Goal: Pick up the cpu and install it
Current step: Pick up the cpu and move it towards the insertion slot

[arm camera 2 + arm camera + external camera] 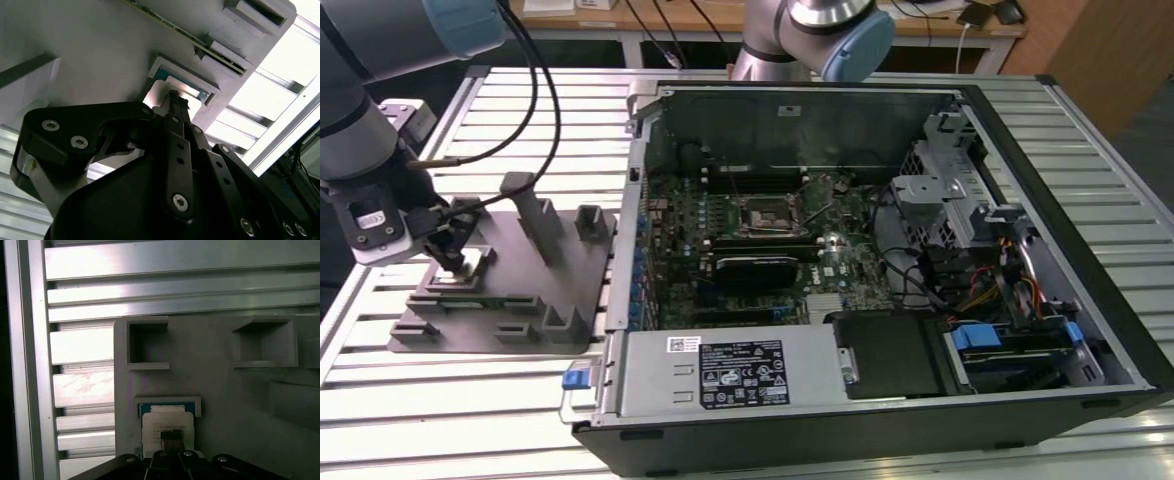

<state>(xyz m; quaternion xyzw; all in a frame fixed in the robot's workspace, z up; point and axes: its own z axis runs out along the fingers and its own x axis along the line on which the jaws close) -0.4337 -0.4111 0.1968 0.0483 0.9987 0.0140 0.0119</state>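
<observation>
Black gripper fingers are pressed close together, and their tips sit right on top of the cpu in the first wrist view. The shiny cpu lies flat in a small square pocket of the grey block, with a thin green edge showing round it. The block sits on a table of silver slats, on the exterior view's left. Further off, to the exterior view's right, an open computer lies on the table, with a square socket in the middle of its board.
</observation>
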